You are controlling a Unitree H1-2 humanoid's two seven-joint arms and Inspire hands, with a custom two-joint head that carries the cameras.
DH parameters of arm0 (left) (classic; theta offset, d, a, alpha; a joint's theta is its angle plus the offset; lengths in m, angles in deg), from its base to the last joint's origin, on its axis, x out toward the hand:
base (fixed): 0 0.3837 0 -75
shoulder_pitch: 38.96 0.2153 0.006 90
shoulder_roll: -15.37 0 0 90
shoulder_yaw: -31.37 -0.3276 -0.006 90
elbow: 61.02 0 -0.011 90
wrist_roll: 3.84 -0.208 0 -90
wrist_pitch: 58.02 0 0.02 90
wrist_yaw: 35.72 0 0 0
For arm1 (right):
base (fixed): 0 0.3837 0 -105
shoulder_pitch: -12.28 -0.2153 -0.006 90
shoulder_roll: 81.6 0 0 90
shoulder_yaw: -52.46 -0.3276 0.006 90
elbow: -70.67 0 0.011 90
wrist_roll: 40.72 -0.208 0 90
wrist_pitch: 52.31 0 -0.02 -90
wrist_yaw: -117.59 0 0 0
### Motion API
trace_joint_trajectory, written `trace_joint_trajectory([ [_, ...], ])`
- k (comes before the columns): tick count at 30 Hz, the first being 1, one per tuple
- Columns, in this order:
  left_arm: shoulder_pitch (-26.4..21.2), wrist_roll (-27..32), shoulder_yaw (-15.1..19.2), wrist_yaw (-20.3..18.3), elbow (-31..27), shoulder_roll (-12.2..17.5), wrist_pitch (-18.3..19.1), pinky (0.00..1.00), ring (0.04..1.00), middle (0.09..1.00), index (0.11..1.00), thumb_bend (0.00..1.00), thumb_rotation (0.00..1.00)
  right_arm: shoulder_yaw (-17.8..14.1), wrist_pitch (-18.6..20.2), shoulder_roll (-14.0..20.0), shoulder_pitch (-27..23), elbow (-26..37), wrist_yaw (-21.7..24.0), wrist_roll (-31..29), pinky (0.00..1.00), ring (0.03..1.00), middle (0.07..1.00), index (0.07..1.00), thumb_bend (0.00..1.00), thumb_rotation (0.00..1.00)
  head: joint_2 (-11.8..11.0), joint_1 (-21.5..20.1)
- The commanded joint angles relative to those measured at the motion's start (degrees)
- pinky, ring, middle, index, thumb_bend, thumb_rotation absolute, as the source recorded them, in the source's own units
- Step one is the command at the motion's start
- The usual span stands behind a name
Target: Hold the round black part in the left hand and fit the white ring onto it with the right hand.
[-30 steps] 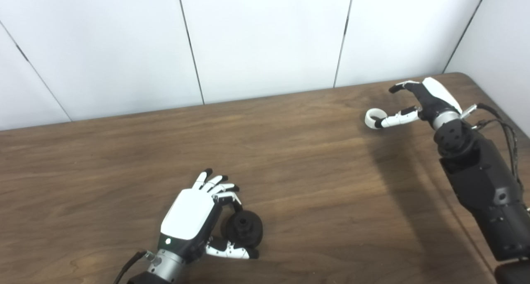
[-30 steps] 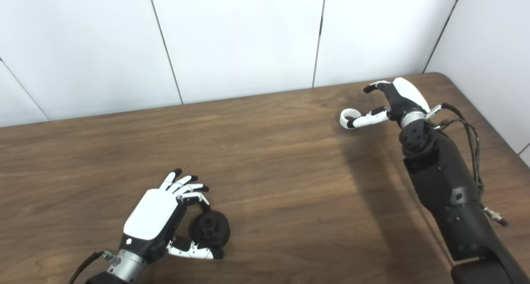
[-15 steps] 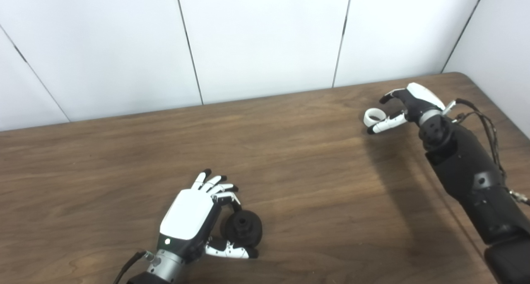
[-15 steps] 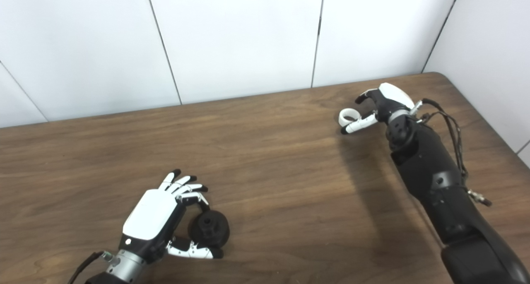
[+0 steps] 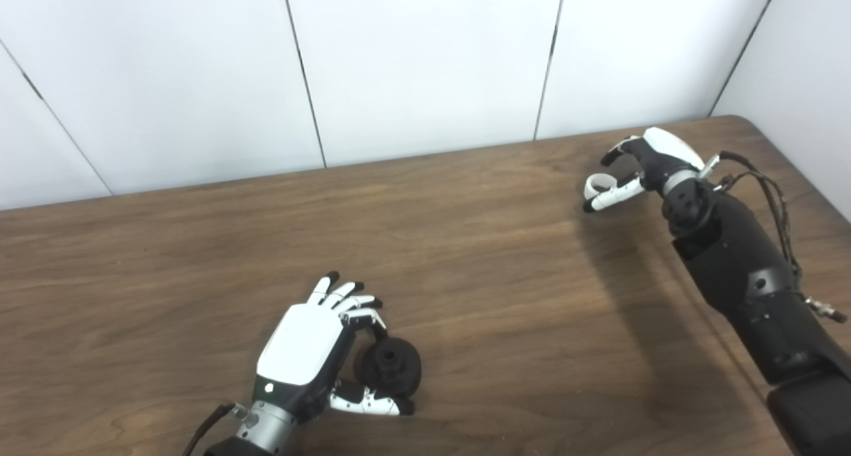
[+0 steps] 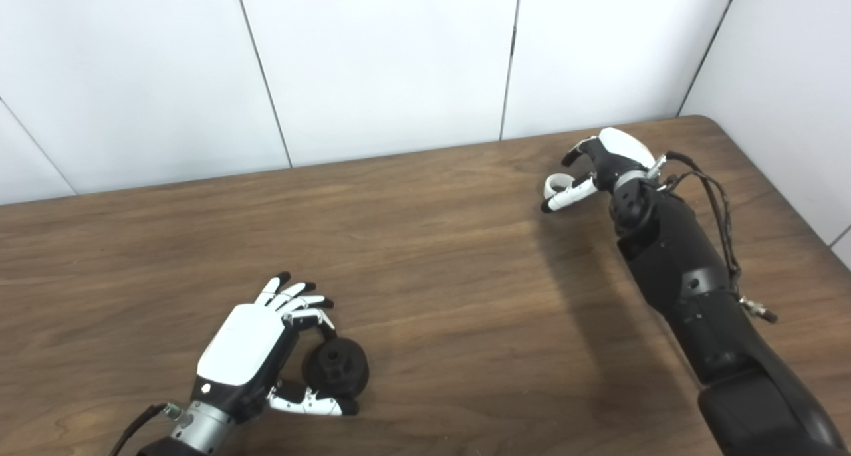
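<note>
The round black part (image 5: 391,366) lies on the wooden table (image 5: 505,276) near the front left. My left hand (image 5: 306,343) is shut on it, with the thumb under it and a fingertip on its top edge. The white ring (image 5: 592,184) lies on the table at the far right. My right hand (image 5: 655,160) is curled over the ring. Its thumb crosses in front of the ring and its fingers arch above, still apart. The ring is partly hidden by the thumb; it also shows in the right eye view (image 6: 552,184).
White wall panels (image 5: 425,64) stand right behind the table's far edge. The table's rounded right corner (image 5: 751,125) is close to my right hand. Loose cables (image 5: 778,197) hang off the right forearm.
My right hand has dropped and moved left over the ring, and its thumb has swung in front of it. The ring has stayed about where it was. My left hand and the black part have not moved.
</note>
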Motion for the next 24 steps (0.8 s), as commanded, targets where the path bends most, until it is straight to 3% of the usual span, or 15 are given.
trace_joint_trajectory([
  [1, 0.14, -1.34, 0.01, -0.82, -0.30, 0.48, 0.24, 1.00, 0.898, 0.786, 0.485, 0.52, 0.06, -0.40, -0.05, 1.31, -3.10, 0.65, -0.50, 0.42, 1.00, 1.000, 0.954, 0.704, 0.86, 0.26, 0.01, 0.07],
  [9, -0.31, -1.33, 0.09, -1.16, -0.36, 0.67, 0.18, 1.00, 0.901, 0.785, 0.485, 0.52, 0.06, -1.39, -0.02, 1.51, -2.54, 1.38, 0.03, 0.70, 1.00, 1.000, 0.940, 0.605, 0.83, 0.23, 0.31, 0.08],
  [10, -0.37, -1.30, 0.10, -1.21, -0.35, 0.69, 0.16, 1.00, 0.902, 0.785, 0.485, 0.52, 0.06, -1.50, -0.02, 1.51, -2.48, 1.48, 0.06, 0.76, 1.00, 1.000, 0.936, 0.538, 0.65, 0.19, 0.35, 0.10],
  [12, -0.46, -1.28, 0.09, -1.31, -0.38, 0.76, 0.08, 1.00, 0.902, 0.786, 0.485, 0.52, 0.06, -1.21, -0.03, 1.74, -2.37, 1.58, 0.02, 0.89, 1.00, 1.000, 0.930, 0.501, 0.55, 0.16, 0.42, 0.06],
  [24, -0.27, -1.26, 0.30, -1.38, -0.68, 0.66, 0.06, 1.00, 0.895, 0.779, 0.484, 0.52, 0.05, -1.12, -0.13, 2.26, -0.81, 3.08, -1.01, -0.01, 1.00, 0.999, 0.892, 0.491, 0.52, 0.15, 0.46, 0.11],
])
